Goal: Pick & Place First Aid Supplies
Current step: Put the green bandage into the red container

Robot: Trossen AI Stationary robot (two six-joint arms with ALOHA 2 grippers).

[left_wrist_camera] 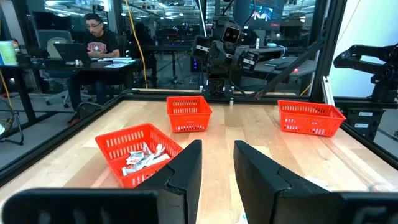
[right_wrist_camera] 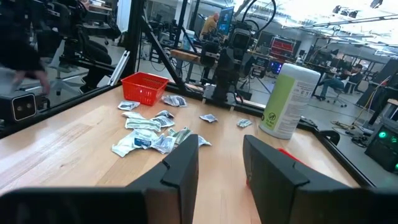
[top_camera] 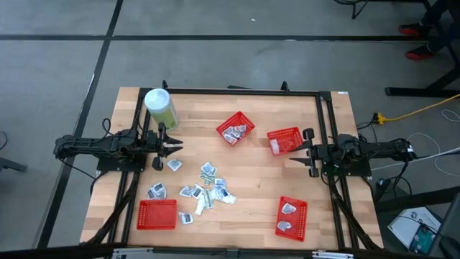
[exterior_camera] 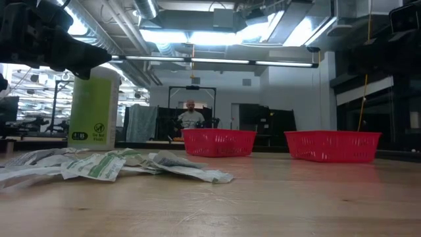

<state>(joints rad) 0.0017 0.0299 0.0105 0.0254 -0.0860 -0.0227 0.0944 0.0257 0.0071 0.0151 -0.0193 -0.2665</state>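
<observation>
Several small white-grey packets of first aid supplies (top_camera: 203, 189) lie loose on the wooden table, left of its middle; they also show as a heap (right_wrist_camera: 151, 134) in the right wrist view. More packets lie in three red mesh baskets (top_camera: 236, 129) (top_camera: 284, 140) (top_camera: 292, 217). A fourth red basket (top_camera: 157, 214) at the near left holds none. My left gripper (top_camera: 175, 146) hovers open at the table's left side, pointing level across the table, nothing between its fingers (left_wrist_camera: 186, 171). My right gripper (top_camera: 307, 151) hovers open at the right side, facing it, fingers (right_wrist_camera: 182, 163) apart.
A tall pale-green canister (top_camera: 159, 108) with a white lid stands at the far left, close beside my left gripper. A black frame (top_camera: 237, 91) runs along the table's edges. Bare wood lies between the packets and the right-hand baskets. A person (left_wrist_camera: 94, 37) sits at a desk beyond the table.
</observation>
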